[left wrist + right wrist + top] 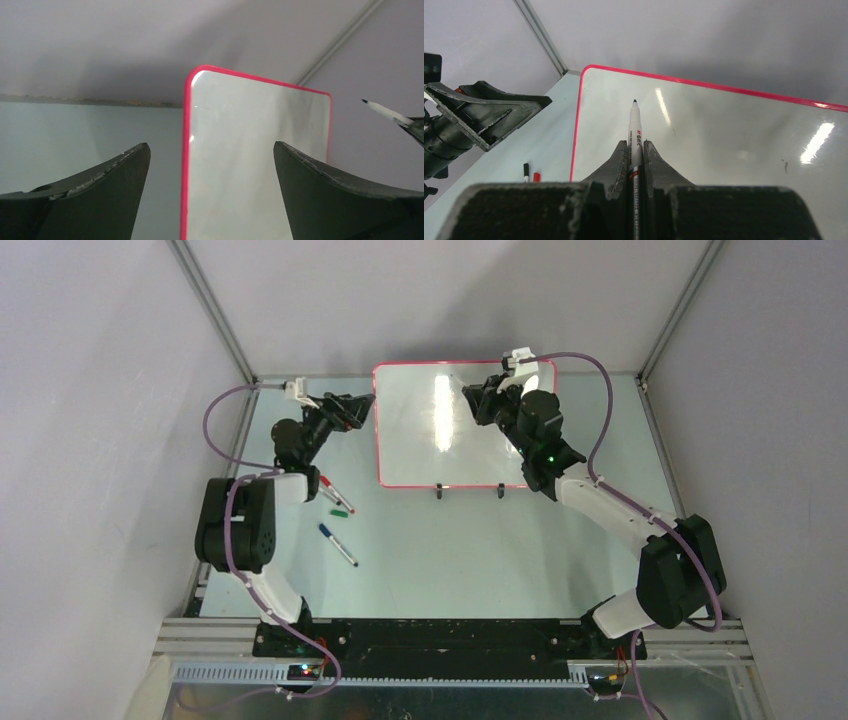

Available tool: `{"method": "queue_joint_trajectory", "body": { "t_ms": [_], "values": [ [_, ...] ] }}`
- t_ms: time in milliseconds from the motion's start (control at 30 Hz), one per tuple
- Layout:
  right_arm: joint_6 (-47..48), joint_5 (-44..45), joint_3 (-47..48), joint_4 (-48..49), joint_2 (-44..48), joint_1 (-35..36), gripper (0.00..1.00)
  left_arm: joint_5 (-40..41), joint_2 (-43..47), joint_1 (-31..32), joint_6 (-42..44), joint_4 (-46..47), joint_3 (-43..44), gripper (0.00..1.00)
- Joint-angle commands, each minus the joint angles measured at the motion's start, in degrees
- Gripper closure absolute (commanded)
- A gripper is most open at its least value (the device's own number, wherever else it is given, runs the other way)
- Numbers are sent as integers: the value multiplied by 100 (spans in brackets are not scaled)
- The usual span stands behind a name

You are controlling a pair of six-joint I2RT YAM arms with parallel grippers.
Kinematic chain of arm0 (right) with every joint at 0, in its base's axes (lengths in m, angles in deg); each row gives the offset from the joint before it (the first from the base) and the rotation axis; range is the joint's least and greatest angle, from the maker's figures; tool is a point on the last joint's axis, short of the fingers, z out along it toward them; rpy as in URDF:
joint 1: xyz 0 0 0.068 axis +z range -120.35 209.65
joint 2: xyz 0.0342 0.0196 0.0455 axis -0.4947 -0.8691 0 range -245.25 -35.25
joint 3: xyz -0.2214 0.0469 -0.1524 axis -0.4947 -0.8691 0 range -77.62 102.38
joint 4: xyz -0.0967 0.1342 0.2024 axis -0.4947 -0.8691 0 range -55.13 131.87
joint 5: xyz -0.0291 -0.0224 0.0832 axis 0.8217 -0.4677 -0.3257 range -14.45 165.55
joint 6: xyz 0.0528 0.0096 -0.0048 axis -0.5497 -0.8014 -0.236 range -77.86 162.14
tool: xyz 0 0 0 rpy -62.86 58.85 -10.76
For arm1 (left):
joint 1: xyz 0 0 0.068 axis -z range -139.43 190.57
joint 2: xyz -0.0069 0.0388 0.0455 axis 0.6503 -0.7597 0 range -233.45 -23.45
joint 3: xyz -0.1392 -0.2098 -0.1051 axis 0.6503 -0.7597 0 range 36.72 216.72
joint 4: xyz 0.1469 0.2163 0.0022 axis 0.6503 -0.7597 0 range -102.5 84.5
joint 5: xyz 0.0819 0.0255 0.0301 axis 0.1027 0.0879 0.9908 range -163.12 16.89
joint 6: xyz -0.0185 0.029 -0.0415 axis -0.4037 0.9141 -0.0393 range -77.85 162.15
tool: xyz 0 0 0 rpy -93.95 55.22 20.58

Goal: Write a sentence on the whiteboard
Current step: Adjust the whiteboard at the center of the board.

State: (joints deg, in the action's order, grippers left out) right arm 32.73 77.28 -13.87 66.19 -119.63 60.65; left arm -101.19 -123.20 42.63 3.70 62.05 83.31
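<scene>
whiteboard point(420, 455) sits mid-table, black feet point(440, 490) on its near edge, surface bare: no green letters of the sentence visible in any view, only glare streaks and a tiny speck

right gripper point(635, 147) is over the board's far-right area, jaws clamped on a marker point(634, 125), barrel running straight out between the fingers, uncapped tip aimed at the board's far-left corner. Gripping it well back from the nib leaves it free to reach the surface and keeps it in the wrist cam's sight. Can't tell if the tip touches the board; looks just off it

left gripper point(211, 144) is at the board's left edge near the far corner, jaws fully spread and empty, the red rim point(184, 165) between them but not pinched. My read: drawing back to the left, away from the board

spare markers point(338, 498) lie on the table just off the board's near-left corner, out of the writing path

judgement: writing not started, first stroke is next
</scene>
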Motion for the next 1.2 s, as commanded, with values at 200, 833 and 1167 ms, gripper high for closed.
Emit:
{"method": "queue_joint_trajectory", "body": {
  "t_ms": [200,833,1167],
  "values": [
    [1,124,-14,224,235,4,100,1460,905,43,1090,-1682,-46,0],
    [-155,-16,-116,282,278,-159,100,2103,1795,165,1651,-3917,830,1],
    [-156,-43,-120,293,271,-170,100,2385,1952,328,1124,-1575,-464,1]
  ]
}}
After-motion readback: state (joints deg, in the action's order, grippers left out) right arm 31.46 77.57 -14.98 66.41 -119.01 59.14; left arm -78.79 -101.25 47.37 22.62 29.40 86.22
